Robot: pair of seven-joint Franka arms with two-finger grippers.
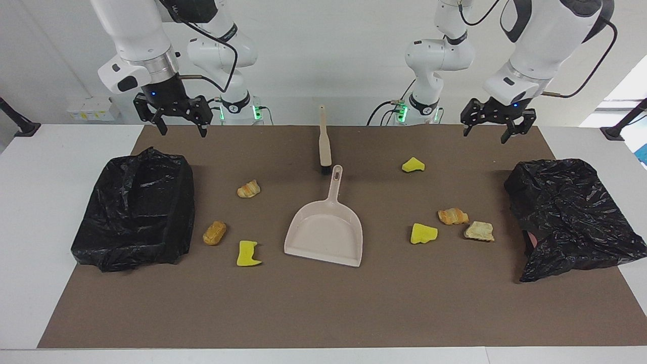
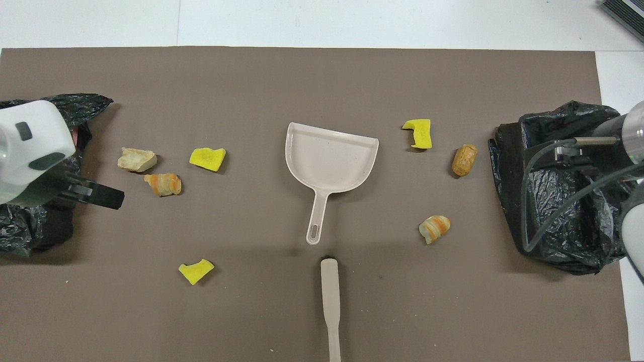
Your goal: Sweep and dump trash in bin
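Brown matting covers the white surface (image 1: 30, 212), and the trash (image 1: 423, 233), seven yellow and tan bits, lies scattered on it to either side of the dustpan (image 1: 326, 232). Nearer the robots, the brush (image 1: 324, 141) lies handle toward them, midway between the arms. Both hover empty with fingers apart: left gripper (image 1: 493, 126) toward its bin (image 1: 566, 212), right gripper (image 1: 178, 121) by the other bin (image 1: 134, 212); neither looks clearly closer
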